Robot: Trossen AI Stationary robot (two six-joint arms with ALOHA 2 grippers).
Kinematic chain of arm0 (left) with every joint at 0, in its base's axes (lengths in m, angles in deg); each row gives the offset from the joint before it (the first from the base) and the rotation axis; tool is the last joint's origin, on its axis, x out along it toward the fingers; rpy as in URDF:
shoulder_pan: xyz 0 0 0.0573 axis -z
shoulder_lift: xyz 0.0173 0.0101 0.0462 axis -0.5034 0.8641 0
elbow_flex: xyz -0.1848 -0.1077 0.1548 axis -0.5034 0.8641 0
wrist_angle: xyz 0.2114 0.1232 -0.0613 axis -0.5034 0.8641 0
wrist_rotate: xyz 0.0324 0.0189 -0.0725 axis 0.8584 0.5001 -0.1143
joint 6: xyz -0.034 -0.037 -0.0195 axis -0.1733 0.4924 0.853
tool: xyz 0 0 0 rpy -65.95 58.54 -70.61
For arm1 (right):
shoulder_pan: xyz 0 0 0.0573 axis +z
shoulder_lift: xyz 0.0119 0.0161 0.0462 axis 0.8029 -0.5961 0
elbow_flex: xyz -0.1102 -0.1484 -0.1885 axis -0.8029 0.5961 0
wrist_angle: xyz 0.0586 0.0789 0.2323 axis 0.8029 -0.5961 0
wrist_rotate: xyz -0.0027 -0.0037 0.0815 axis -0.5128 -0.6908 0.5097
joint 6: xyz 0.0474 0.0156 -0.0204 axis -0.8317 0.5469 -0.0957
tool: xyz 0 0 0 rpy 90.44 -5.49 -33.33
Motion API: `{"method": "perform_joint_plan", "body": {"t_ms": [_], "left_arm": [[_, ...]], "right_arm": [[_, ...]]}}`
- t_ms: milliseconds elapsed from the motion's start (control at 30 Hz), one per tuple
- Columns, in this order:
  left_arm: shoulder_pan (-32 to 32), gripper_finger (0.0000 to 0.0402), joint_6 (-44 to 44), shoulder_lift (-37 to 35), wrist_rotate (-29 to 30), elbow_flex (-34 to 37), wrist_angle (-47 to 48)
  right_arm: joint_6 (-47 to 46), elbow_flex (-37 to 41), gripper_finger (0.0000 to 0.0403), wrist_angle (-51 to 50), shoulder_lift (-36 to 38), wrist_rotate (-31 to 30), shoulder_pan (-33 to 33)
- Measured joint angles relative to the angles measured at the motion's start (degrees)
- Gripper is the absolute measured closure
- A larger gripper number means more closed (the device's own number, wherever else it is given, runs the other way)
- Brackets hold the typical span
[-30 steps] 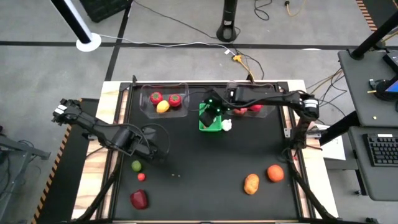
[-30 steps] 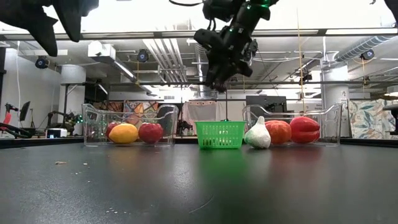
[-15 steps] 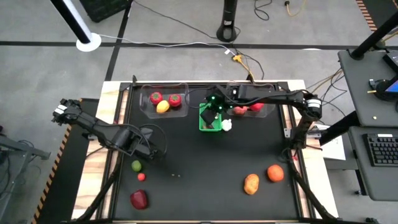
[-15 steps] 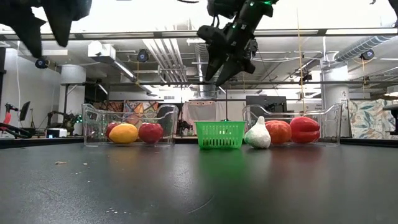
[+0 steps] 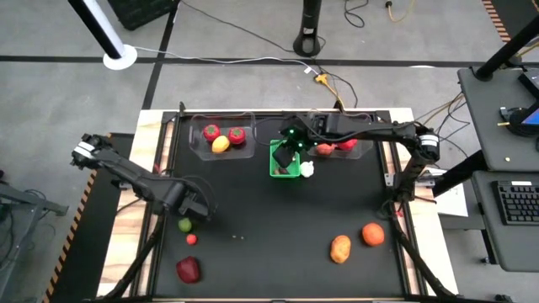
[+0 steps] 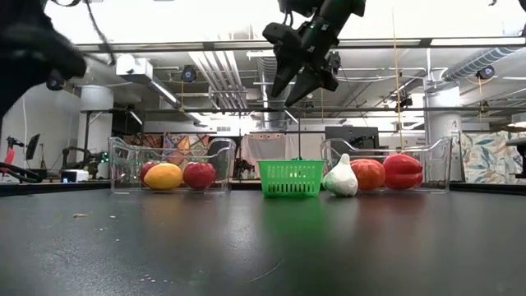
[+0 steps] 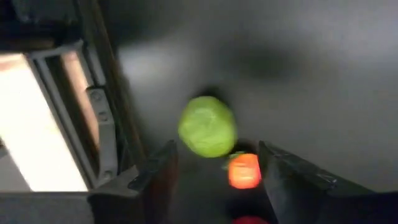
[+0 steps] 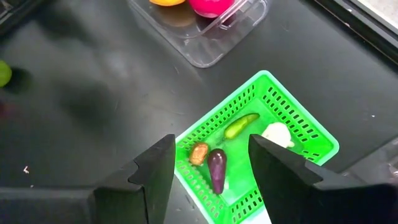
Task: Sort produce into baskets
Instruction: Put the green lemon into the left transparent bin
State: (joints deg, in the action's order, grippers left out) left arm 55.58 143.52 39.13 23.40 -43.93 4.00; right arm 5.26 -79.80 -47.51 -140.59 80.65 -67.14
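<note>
Produce scattered over a black bench (image 5: 269, 210) under workshop ceiling ducts — green ball (image 5: 184, 224), small red piece (image 5: 191, 239) and red pepper (image 5: 188, 269) near the left edge, potato (image 5: 340, 247) and orange (image 5: 372, 234) toward the right. Left gripper (image 7: 214, 163) spread above the green ball; right gripper (image 8: 210, 155) spread over the green basket (image 8: 298, 124) holding small vegetables, between two clear bins (image 5: 199, 148) at the back edge.

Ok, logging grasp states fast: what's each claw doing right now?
Left claw: open, empty, above the green fruit.
Right claw: open, empty, over the green basket.
</note>
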Motion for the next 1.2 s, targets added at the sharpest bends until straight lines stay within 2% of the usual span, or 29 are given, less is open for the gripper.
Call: {"method": "perform_joint_plan", "body": {"t_ms": [267,667,800,1200], "left_arm": [[0.2,0.0194,2.5,0.2,-0.8,4.4,-6.9],[0.8,0.0117,3.4,1.5,-1.7,6.7,-7.6],[2.3,0.0114,3.9,1.9,-4.0,8.4,-8.3],[4.2,0.013,6.7,1.9,-3.8,12.3,-16.2]], "right_arm": [[0.0,0.0,0.0209,0.0,0.0,0.2,0.3],[0.1,0.0,0.0209,0.0,0.0,0.1,0.3],[0.2,0.0,0.0209,0.0,0.0,0.1,0.4],[0.5,0.0,0.0209,0.0,0.0,0.1,0.5]]}}
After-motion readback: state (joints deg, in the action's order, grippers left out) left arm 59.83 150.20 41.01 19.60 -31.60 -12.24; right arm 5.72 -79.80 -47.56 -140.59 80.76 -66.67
